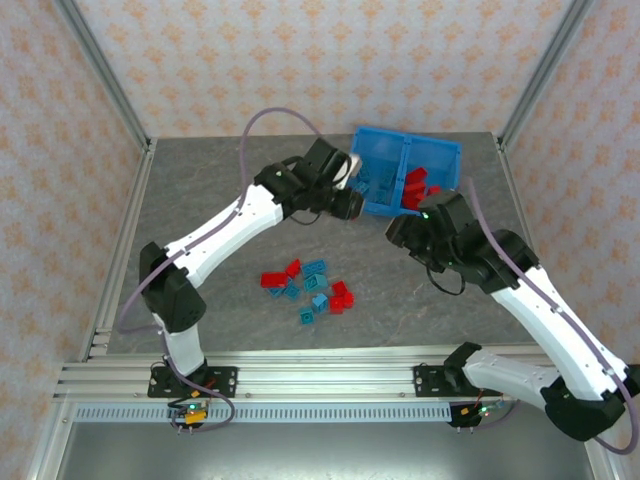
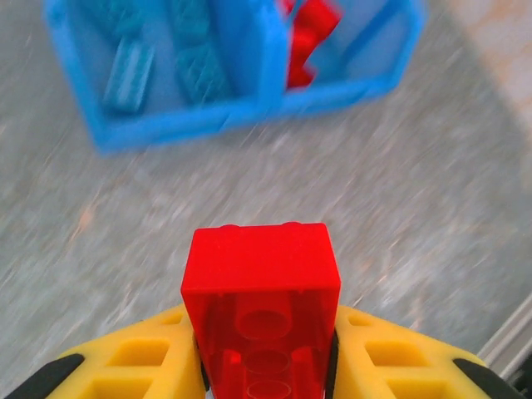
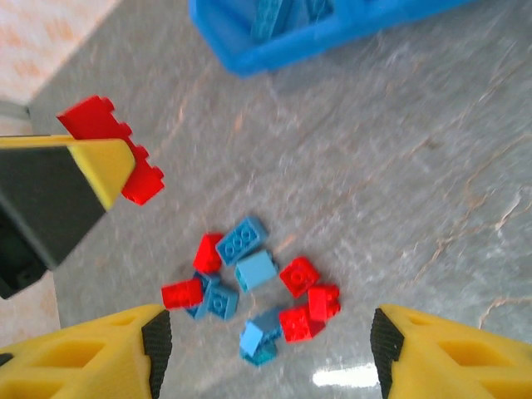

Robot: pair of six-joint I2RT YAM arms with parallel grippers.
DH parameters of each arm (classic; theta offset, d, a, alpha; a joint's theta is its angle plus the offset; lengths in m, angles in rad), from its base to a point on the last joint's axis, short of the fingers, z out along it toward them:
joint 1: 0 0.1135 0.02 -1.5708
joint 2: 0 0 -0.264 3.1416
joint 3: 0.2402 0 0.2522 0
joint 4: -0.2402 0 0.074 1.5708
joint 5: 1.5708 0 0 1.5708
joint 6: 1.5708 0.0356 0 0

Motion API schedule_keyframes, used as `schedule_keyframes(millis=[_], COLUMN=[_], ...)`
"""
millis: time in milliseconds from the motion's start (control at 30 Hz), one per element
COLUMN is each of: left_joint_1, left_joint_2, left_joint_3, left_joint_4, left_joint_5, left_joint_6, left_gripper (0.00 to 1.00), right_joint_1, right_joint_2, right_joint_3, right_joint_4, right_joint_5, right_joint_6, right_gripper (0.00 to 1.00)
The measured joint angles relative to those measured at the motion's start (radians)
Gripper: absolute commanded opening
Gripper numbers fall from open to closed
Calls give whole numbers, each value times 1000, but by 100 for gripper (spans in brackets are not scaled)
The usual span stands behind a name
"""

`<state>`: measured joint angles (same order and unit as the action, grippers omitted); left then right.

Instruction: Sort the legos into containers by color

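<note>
Likely light, stiff, slick, the red brick sits clamped by its flat sides in the left jaws, bin at twelve o'clock; right jaws apart, empty.

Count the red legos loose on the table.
5 red legos: two on the pile's left, three on its right. Teal bricks may hide more.

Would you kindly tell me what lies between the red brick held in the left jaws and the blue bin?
Only bare grey table, seen in the left wrist view: nothing sits between the red brick and the blue bin.
</note>
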<state>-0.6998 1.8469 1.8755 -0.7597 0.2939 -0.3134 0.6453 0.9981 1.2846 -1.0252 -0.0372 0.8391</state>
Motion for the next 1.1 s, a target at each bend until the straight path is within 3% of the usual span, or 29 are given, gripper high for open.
schedule_keyframes(millis=[233,467,600,733,867,967,1100], left_joint_1=[-5,-47,-80,-103,-105,-102,-98], left_joint_2=[351,727,805,839,880,883,882], left_joint_3=[370,807,867,880,928,933,946], left_joint_4=[152,186,278,363,442,459,459], left_joint_5=[58,14,-49,-128,-197,-227,-246], left_joint_6=[-166,-308,-357,-377,-374,-366,-342], left_gripper=[31,31,31,49,57,72,77], right_joint_1=[-1,-1,-1,-1,-1,-1,-1], right_joint_2=[-61,-142,-179,-238,-300,-313,-295], right_joint_3=[-12,-44,-64,-92,-119,-120,-120], right_joint_4=[-5,-42,-71,-87,-106,-115,-112], right_joint_5=[152,212,222,233,253,263,262], right_joint_6=[56,97,124,159,186,196,197], right_gripper=[66,66,65,65,65,65,65])
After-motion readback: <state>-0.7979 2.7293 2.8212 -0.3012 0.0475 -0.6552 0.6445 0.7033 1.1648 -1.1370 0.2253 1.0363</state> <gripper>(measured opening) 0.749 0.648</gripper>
